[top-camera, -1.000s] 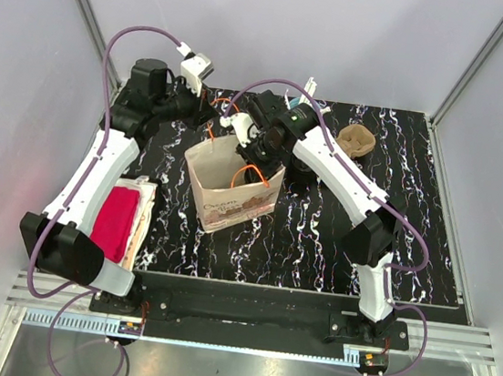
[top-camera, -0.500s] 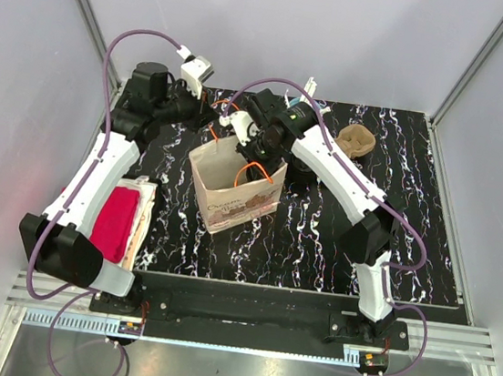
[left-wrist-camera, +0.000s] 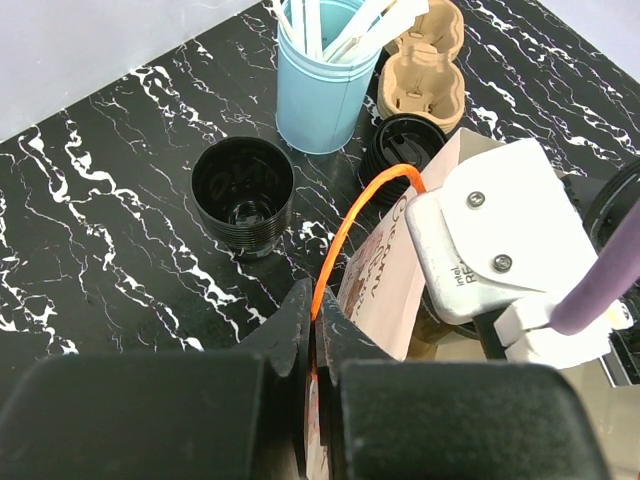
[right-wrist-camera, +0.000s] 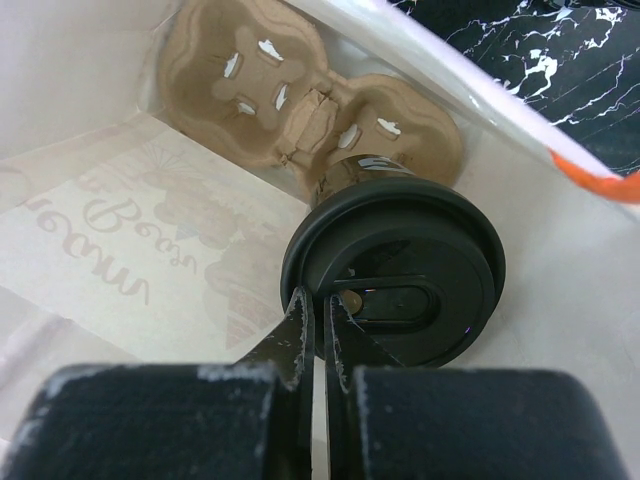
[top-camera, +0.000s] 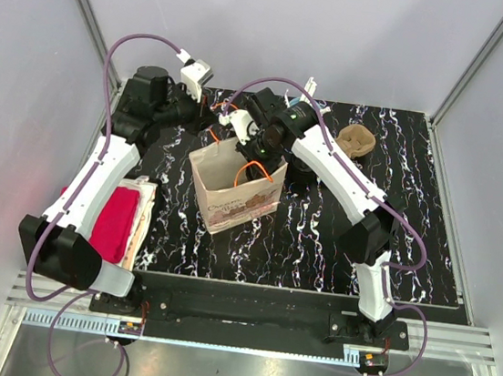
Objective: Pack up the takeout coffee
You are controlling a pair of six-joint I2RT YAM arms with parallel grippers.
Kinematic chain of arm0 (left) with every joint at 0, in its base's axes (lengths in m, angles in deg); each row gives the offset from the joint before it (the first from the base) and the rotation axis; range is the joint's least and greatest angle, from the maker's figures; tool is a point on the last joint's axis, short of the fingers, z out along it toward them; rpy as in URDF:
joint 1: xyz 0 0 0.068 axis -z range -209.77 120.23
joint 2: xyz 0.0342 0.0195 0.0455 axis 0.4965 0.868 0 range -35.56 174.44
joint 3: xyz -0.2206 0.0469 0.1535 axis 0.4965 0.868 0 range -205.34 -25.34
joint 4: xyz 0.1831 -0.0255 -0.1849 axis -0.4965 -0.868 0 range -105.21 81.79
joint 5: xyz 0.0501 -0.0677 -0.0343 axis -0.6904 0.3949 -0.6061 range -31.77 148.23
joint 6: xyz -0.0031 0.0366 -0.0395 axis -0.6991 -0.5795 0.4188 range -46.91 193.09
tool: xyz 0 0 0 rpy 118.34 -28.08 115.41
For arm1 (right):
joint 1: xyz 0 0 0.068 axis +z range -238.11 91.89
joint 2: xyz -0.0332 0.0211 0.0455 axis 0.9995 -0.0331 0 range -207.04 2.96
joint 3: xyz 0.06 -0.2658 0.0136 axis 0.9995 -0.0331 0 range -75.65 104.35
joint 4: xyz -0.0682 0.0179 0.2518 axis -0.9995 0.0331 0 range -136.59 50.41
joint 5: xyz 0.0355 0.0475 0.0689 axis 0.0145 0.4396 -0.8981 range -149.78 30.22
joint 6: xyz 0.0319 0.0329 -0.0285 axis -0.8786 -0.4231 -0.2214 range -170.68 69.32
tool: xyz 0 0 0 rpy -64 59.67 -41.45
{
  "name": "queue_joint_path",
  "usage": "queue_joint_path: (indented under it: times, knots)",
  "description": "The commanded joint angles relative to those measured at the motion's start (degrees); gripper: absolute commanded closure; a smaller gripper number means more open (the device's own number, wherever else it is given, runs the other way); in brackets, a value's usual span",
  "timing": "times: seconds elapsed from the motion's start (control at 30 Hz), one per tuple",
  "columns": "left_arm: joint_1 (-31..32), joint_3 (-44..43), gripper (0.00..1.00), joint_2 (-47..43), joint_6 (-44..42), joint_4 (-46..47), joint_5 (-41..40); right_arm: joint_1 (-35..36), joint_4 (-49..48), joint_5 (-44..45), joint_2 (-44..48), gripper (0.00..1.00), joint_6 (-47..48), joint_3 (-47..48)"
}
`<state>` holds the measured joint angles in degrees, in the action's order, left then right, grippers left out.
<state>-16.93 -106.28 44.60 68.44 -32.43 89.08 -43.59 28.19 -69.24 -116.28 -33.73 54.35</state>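
The takeout coffee (right-wrist-camera: 395, 265), a black cup with a round black lid, stands inside the paper bag (right-wrist-camera: 90, 230), seated in one pocket of a cardboard carrier (right-wrist-camera: 270, 90) on the bag's floor. We see the right gripper (right-wrist-camera: 318, 300) reaching into the bag, its jaws pressed almost together on the lid's near rim. The left gripper (left-wrist-camera: 315, 315) is fully closed on the bag's orange handle (left-wrist-camera: 350, 220). Beyond the bag, on the marbled black table (left-wrist-camera: 100, 200), stand a lidless black cup (left-wrist-camera: 242, 190) and a light-blue cup of straws (left-wrist-camera: 318, 85).
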Motion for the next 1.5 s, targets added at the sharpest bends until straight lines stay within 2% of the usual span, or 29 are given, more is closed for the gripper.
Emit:
queue_joint_path:
  times: [0.0, 1.47]
  knots:
    - [0.17, 0.26, 1.00, -2.11, 0.43, 3.49, -0.26, 0.40, -2.09, 1.45, 0.85, 1.00, 0.98, -0.52]
    - [0.17, 1.14, 1.00, -2.11, 1.22, 4.01, -0.53, 0.49, -8.25, 1.28, 3.40, 1.00, 2.30, -7.21]
